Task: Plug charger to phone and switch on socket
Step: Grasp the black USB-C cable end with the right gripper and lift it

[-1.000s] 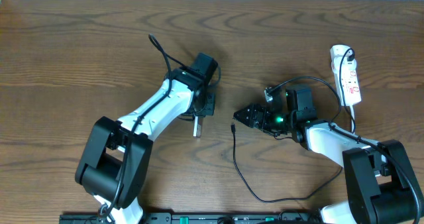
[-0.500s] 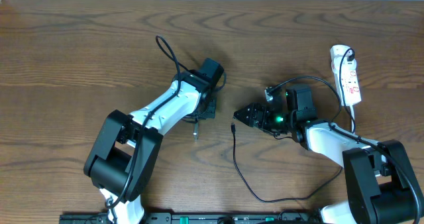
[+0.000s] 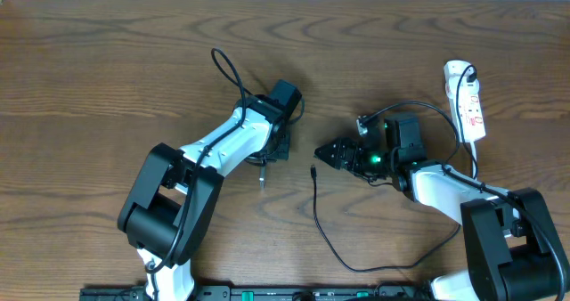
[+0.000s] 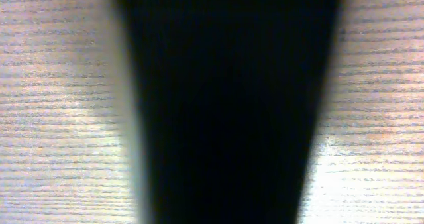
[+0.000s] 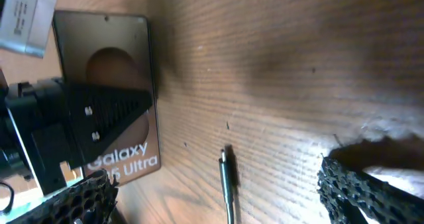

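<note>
Phone sits clamped in the left gripper, lettering toward the right gripper. Right jaws stand wide, charger tip lying on the table between them.

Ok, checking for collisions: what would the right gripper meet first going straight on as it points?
Probably the charger plug tip, lying just ahead between the open fingers of the right gripper, though its height is unclear. The phone stands farther off.
</note>
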Controlling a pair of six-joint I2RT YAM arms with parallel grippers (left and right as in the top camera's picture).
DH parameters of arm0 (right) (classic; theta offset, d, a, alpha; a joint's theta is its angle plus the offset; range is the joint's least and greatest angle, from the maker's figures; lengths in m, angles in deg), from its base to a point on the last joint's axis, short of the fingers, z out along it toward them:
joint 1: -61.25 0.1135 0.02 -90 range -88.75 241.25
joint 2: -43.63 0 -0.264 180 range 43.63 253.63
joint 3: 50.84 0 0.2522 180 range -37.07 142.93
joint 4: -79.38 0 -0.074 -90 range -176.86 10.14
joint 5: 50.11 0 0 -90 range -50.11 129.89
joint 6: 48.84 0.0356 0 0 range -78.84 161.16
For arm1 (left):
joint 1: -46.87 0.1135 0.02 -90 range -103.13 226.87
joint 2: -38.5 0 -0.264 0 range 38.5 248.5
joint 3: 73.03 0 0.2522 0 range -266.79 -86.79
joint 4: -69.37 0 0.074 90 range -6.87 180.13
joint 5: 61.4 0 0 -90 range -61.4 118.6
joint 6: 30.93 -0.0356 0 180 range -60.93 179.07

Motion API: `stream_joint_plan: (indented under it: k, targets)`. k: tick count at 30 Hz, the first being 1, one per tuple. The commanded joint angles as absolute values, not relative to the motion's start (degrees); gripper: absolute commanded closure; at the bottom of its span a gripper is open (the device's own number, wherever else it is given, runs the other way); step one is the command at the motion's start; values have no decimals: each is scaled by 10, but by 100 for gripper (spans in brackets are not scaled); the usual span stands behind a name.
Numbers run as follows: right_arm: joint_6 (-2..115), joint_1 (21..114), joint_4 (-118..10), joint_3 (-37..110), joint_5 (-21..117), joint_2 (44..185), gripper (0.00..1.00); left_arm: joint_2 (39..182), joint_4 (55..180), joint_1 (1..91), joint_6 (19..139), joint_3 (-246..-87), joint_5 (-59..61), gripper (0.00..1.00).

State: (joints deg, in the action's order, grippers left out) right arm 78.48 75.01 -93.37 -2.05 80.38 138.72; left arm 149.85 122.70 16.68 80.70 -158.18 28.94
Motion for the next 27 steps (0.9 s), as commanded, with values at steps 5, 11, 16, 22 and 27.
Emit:
stream_joint_plan:
  k: [5,11,16,22,27]
  targets:
    - [830,761,-923,-36,727,1406,22,1480,1230,210,797,-1603,143,93]
    - [795,798,-890,-6,730,1405,56,1432,1173,325,767,-1605,-122,93]
    - [734,814,-647,126,669,1405,53,1433,1105,394,770,-1604,-200,93]
    - [720,877,-459,260,551,1405,52,1434,1046,423,813,-1601,-201,93]
    - [806,960,-415,265,457,1416,52,1434,1063,419,801,-1589,-201,92]
